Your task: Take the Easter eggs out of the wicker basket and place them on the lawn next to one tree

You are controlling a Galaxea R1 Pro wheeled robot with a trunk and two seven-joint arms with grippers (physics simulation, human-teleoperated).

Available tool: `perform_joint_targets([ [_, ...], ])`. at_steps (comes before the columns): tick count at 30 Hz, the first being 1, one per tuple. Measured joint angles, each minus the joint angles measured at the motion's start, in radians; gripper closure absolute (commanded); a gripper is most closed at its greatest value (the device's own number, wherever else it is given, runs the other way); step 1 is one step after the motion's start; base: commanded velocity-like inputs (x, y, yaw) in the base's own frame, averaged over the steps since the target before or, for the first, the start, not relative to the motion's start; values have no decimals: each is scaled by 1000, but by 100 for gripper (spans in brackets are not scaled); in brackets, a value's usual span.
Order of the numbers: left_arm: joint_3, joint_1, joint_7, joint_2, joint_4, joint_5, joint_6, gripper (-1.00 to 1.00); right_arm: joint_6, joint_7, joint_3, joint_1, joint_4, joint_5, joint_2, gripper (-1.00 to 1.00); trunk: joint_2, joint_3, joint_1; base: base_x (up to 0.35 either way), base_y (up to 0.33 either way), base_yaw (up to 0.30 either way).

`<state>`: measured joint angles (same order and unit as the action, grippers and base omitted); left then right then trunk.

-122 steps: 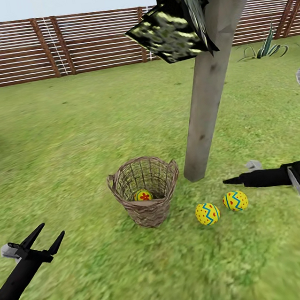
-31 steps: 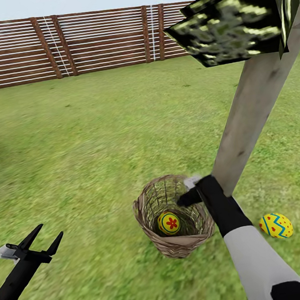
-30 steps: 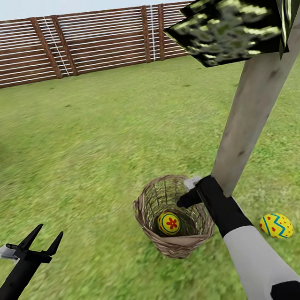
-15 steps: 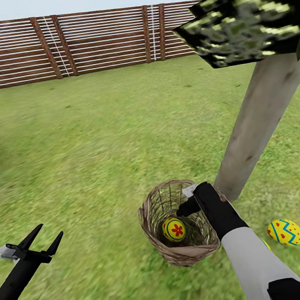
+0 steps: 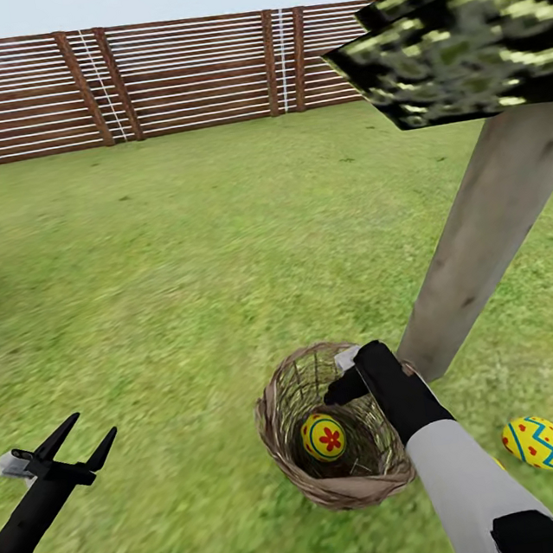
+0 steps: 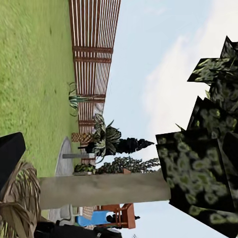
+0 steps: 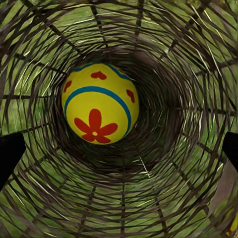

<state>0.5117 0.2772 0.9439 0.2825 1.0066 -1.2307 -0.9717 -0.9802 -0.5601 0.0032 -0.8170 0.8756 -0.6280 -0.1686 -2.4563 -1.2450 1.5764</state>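
**Right gripper over the basket, one egg inside**

Our right gripper (image 5: 341,383) hangs at the basket (image 5: 288,463) mouth, pointing down into it. In the right wrist view its two dark fingertips (image 7: 10,151) sit far apart at opposite edges, so the jaws are spread wide with nothing between them. Below them the flower egg (image 7: 100,103) lies on the basket floor, untouched. The basket stands upright on the lawn (image 5: 162,265), just beside the foot of the tree (image 5: 480,232). A zigzag egg (image 5: 536,443) rests on the grass near the trunk, on the far side of our right arm. Our left gripper (image 5: 82,442) hovers well apart from the basket, prongs splayed and empty. A slatted fence (image 5: 112,84) closes the lawn behind.
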Motion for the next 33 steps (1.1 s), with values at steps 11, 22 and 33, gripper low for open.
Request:
perform_joint_targets([
  [11, -3, 0, 0, 1, 2, 0, 0, -100, 76, 3, 57, 0, -17, 3, -1, -100, -44, -30, 25, 0, 0, 0],
  [22, -6, 0, -2, 1, 2, 0, 1, -100, 176, 91, 57, -25, -155, 20, -6, -100, -47, -73, 30, 0, 0, 0],
  [33, -6, 0, -2, 1, 1, 1, 1, -100, 335, 322, 59, -111, -389, 219, -6, -100, -49, -115, 35, 0, 0, 0],
])
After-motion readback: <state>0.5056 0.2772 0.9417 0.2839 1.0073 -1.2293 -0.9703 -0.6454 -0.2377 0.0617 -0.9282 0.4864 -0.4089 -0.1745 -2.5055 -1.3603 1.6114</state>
